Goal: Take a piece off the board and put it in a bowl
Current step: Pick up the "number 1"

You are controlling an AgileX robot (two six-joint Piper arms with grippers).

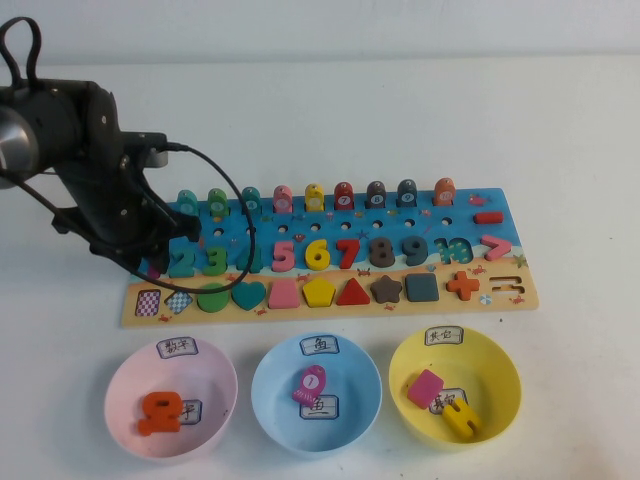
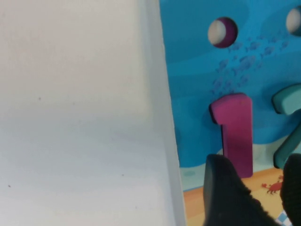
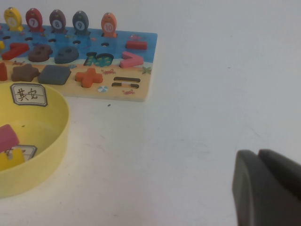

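Hovering spread over the 1 (image 2: 233, 132) near the bench's left edge, the left pincer (image 2: 251, 190) lines up a grab; right pincer (image 3: 265, 188) rests pressed together by the right edge.

On the white table (image 1: 560, 140) sat a light blue bowl (image 1: 275, 400) holding a magenta fish piece (image 1: 309, 384), beside a yellow bowl (image 1: 500, 385) with a pink square (image 1: 425, 388) inside.

board (image 1: 505, 262): on the worktop (image 1: 560, 120), behind three bowls
piece (image 2: 234, 132): on the board's left end
left tool (image 2: 251, 197): over the piece, fingers parted
bowl (image 1: 130, 375): leftmost, before the board
right tool (image 3: 265, 188): above the worktop, right of the board
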